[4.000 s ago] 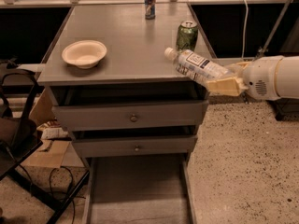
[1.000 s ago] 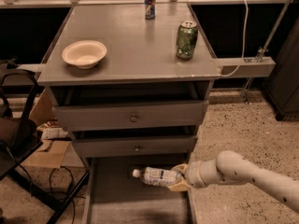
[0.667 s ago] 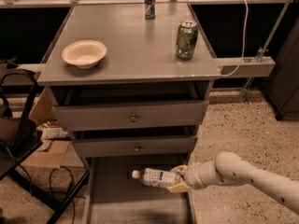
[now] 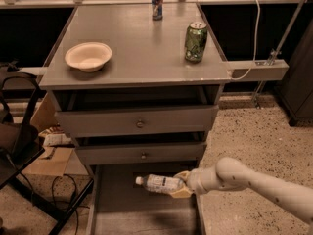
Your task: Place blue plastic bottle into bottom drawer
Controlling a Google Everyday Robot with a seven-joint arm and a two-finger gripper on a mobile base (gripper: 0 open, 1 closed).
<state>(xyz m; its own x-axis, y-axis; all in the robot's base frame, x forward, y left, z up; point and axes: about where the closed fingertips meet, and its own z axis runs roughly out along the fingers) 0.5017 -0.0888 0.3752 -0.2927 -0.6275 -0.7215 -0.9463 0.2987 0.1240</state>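
Blue plastic bottle (image 4: 159, 183) horizontal, base gripped in pincer (image 4: 179, 185), over bottom drawer (image 4: 146, 217).

The grey tabletop (image 4: 142, 62) lies well above the hand (image 4: 180, 187), which grips the blue plastic bottle (image 4: 159, 183) over the bottom drawer (image 4: 142, 214); on the tabletop a pale bowl (image 4: 88, 56) sits up-left of the hand; a green can (image 4: 195, 41) almost straight above the hand; a blue can (image 4: 157, 1) farther back.

The tan gripper (image 4: 179, 185), over the grey metal bottom drawer (image 4: 142, 214), grips the clear, white-capped blue plastic bottle (image 4: 156, 183).
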